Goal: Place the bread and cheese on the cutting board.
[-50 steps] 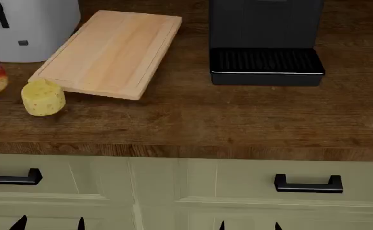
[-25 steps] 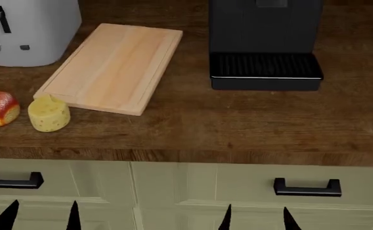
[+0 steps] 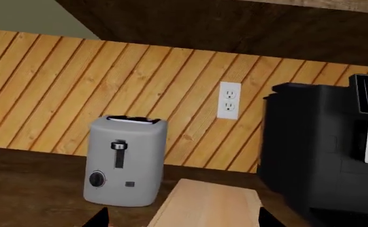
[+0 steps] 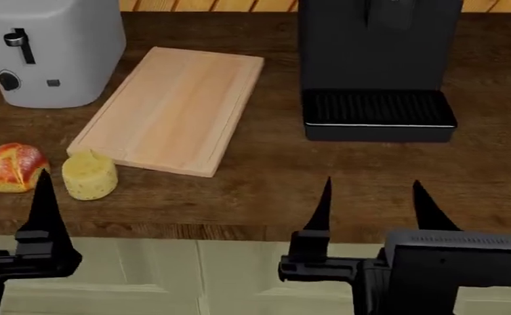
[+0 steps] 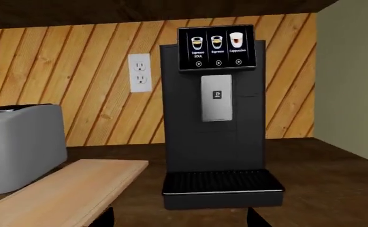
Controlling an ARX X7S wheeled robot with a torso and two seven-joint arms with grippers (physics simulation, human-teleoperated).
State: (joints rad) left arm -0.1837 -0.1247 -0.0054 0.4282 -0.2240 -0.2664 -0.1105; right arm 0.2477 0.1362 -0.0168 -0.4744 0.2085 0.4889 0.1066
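Nothing grasped yet; both arms sit at the near counter edge, short of the food. Right gripper (image 4: 370,197) is spread wide and empty, hovering near the front edge right of centre, in front of the coffee machine (image 4: 373,65). Left gripper (image 4: 43,197): only one finger shows in the head view and just two dark tips at the wrist view's edge, so probably spread, but I cannot tell for sure.

Bread (image 4: 14,167) lies on the counter at far left, near the front. Cheese (image 4: 89,175) is just right of it, close, possibly touching, and just off the near-left corner of the cutting board (image 4: 176,108). Board is bare, angled, running back toward the toaster (image 4: 50,49).

Risks:
- Bread and cheese sit so close that a finger coming down between them may knock one away, maybe toward the counter's front edge.
- Cheese is next to the board corner; a low approach could hit the board edge and skid the board.
- Round roll may roll out of a pinch taken off-centre.
- Bread is at the left margin of the head view, poor sight for lining up.
- A wide left arm swing could clip the toaster.
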